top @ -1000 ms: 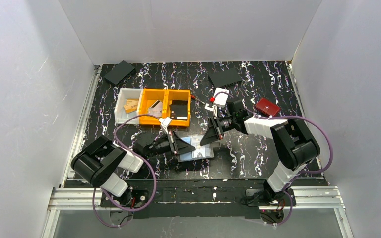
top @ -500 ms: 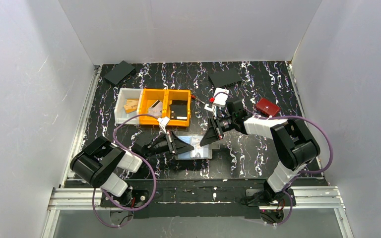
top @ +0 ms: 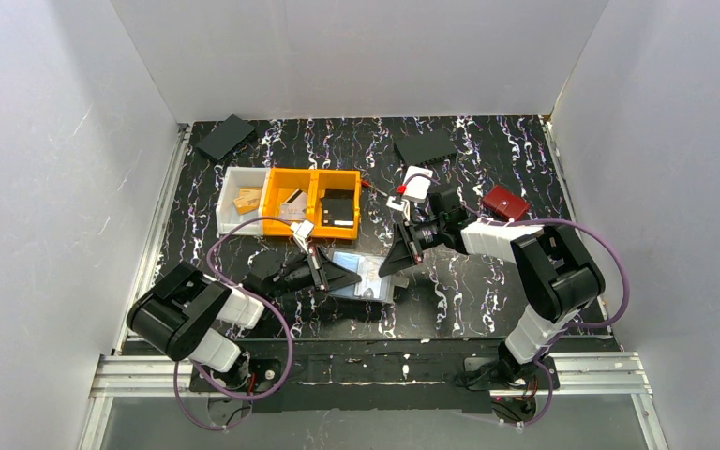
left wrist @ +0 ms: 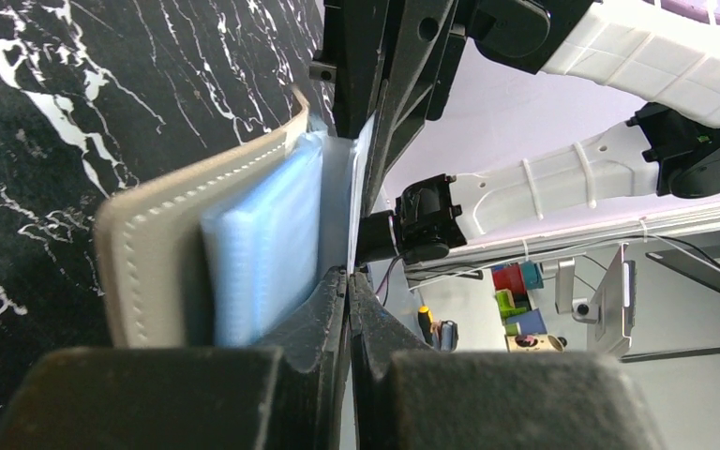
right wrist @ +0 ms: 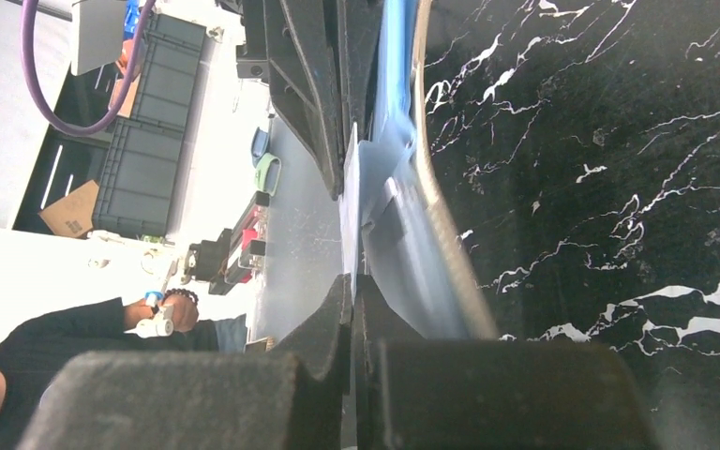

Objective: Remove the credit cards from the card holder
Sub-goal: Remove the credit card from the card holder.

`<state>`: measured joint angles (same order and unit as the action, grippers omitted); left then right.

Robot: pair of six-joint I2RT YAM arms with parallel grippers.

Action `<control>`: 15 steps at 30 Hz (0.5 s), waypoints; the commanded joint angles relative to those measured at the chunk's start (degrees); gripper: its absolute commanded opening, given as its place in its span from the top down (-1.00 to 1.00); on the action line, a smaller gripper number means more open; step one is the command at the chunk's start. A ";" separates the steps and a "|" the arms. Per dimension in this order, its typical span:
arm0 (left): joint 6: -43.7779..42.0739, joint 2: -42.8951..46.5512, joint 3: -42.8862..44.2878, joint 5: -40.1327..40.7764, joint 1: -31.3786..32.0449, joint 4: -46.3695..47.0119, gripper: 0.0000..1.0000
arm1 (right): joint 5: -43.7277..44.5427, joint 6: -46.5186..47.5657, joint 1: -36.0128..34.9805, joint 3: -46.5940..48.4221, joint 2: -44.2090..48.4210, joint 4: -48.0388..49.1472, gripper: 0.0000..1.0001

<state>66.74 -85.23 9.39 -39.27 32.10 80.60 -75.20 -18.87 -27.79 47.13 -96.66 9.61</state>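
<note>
Your left hand [left wrist: 347,274] and right hand [right wrist: 350,277] both pinch tight on the thin pale plastic card [left wrist: 360,202], at opposite edges. The grey-taupe folding wallet [left wrist: 164,230] lies open beneath.

The left claw [left wrist: 347,281] pinches a thin pale credit card [left wrist: 360,187] edge-on beside the taupe card holder [left wrist: 173,234].

White walls [top: 356,56], black marbled tabletop [top: 473,302]

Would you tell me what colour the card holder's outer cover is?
The card holder is grey-taupe, clearest in the left wrist view.
</note>
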 commanded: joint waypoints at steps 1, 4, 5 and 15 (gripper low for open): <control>-0.68 2.31 -2.14 -2.47 -1.68 1.14 1.00 | -1.39 1.20 2.39 -0.03 1.57 0.41 0.97; -1.06 2.57 -2.44 -2.17 -1.75 1.05 1.00 | -1.18 1.21 2.39 -0.02 1.48 0.41 0.94; -1.02 2.66 -2.53 -2.17 -1.77 1.05 1.00 | -1.16 1.21 2.39 -0.03 1.39 0.41 0.95; -2.58 5.77 -5.30 0.06 -5.36 -6.09 1.00 | 8.06 8.00 2.57 1.32 -2.03 -7.45 0.97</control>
<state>66.35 -82.91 5.02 -38.85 27.53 78.30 -70.65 -14.92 -25.87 47.03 -97.36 5.28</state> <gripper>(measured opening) 0.009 0.033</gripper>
